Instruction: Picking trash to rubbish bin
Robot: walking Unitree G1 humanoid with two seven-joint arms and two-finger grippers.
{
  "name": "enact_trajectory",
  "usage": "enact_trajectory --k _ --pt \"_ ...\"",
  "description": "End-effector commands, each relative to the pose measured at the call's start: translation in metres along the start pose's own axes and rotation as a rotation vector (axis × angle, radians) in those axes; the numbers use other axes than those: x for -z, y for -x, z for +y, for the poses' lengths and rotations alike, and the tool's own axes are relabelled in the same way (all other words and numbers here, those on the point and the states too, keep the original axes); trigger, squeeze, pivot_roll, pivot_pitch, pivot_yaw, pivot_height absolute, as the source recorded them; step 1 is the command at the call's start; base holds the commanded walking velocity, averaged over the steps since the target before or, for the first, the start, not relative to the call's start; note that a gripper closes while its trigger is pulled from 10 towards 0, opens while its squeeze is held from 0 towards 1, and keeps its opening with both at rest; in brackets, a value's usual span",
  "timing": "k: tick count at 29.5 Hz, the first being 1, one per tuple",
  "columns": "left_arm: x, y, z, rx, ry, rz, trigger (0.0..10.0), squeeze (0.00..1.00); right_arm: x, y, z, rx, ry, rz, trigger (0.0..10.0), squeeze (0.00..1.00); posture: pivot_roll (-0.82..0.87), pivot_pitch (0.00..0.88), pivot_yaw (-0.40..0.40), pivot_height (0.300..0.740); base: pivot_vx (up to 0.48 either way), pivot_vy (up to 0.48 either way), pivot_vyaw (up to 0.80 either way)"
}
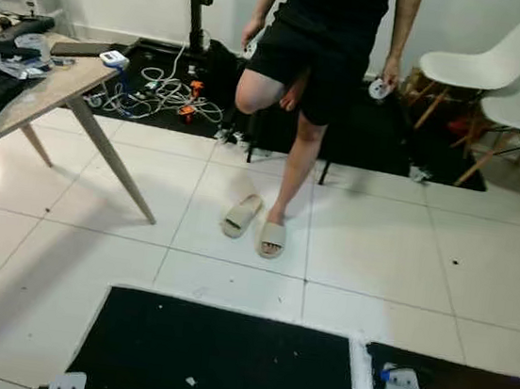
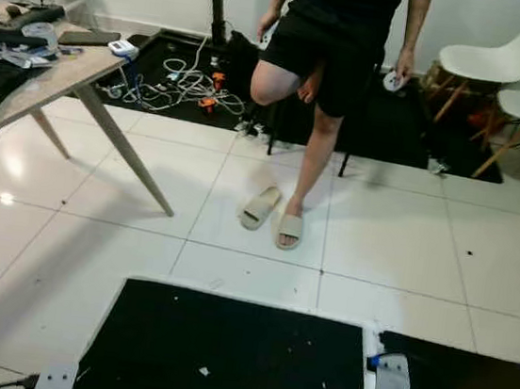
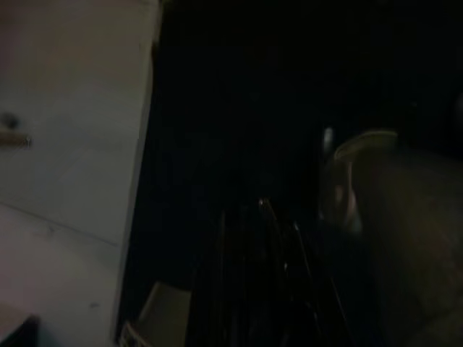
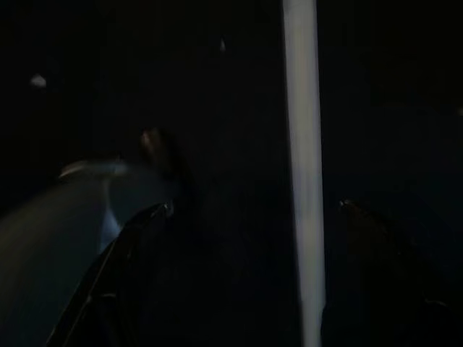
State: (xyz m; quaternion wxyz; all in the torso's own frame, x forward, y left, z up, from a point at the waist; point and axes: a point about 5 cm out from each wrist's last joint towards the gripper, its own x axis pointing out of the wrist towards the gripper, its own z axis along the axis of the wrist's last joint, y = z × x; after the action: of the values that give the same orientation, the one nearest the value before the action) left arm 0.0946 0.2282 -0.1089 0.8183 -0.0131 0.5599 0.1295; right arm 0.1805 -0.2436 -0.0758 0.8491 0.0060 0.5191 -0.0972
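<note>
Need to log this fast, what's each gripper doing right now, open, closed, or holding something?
Left gripper: too dark, cannot be told.
Right gripper: open, holding nothing, above a dark mat.

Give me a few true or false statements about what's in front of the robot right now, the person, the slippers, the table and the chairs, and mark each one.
1. The person stands on one leg with the other knee raised. True.
2. Both slippers are on the person's feet. False: one slipper lies empty on the tiles beside the standing foot.
3. The wooden table is on the robot's left. True.
4. The two chairs are black. False: they are white with wooden legs.
5. Cables lie tangled on the floor beyond the table. True.
</note>
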Motion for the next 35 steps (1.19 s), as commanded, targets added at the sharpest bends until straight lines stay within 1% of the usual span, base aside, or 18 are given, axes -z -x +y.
enact_trajectory --k 1,13,19,22,28,30,31,32,33,34,35 --pt "-0.001 0.000 -0.001 -0.003 -0.013 -0.001 10.0 0.00 0.006 0.000 -0.004 0.007 0.005 0.025 10.0 0.00 -0.04 0.051 0.037 0.740 0.000 0.000 -0.78" --pt "0.002 0.000 -0.005 0.006 -0.035 0.002 10.0 0.00 0.004 0.001 -0.006 0.008 0.018 0.023 10.0 0.00 -0.04 0.049 0.032 0.740 0.000 0.000 -0.78" --pt "0.000 0.000 -0.007 0.014 -0.038 -0.008 10.0 0.00 0.000 0.000 -0.005 0.006 0.004 0.011 10.0 0.00 -0.04 0.045 0.031 0.740 0.000 0.000 -0.78" --pt "-0.003 0.000 -0.011 0.031 -0.028 -0.024 10.0 0.00 -0.010 0.001 -0.005 0.000 -0.049 -0.028 10.0 0.00 -0.04 0.045 0.031 0.740 0.000 0.000 -0.78" --pt "-0.004 0.000 -0.013 0.034 -0.033 -0.027 10.0 0.00 -0.021 0.001 -0.005 -0.004 -0.089 -0.070 10.0 0.00 -0.04 0.048 0.031 0.740 0.000 0.000 -0.79" --pt "-0.003 0.000 -0.013 0.035 -0.035 -0.027 10.0 0.00 -0.029 0.001 -0.004 -0.015 -0.109 -0.094 10.0 0.00 -0.04 0.049 0.031 0.740 0.000 0.000 -0.78" --pt "-0.003 0.000 -0.013 0.035 -0.037 -0.026 10.0 0.00 -0.035 0.002 -0.003 -0.027 -0.122 -0.116 10.0 0.00 -0.03 0.050 0.031 0.740 0.000 0.000 -0.78" --pt "-0.003 0.000 -0.013 0.035 -0.037 -0.026 10.0 0.00 -0.035 0.002 -0.003 -0.027 -0.122 -0.116 10.0 0.00 -0.03 0.050 0.031 0.740 0.000 0.000 -0.78" --pt "-0.003 0.000 -0.013 0.034 -0.038 -0.026 10.0 0.00 -0.050 0.003 0.000 -0.074 -0.146 -0.161 10.0 0.00 -0.03 0.051 0.032 0.740 0.000 0.000 -0.79" --pt "-0.002 0.000 -0.012 0.032 -0.037 -0.025 10.0 0.00 -0.058 0.004 0.004 -0.123 -0.170 -0.185 10.0 0.00 -0.03 0.049 0.033 0.740 0.000 0.000 -0.78" --pt "-0.002 0.000 -0.012 0.032 -0.037 -0.025 10.0 0.00 -0.058 0.004 0.004 -0.123 -0.170 -0.185 10.0 0.00 -0.03 0.049 0.033 0.740 0.000 0.000 -0.78"
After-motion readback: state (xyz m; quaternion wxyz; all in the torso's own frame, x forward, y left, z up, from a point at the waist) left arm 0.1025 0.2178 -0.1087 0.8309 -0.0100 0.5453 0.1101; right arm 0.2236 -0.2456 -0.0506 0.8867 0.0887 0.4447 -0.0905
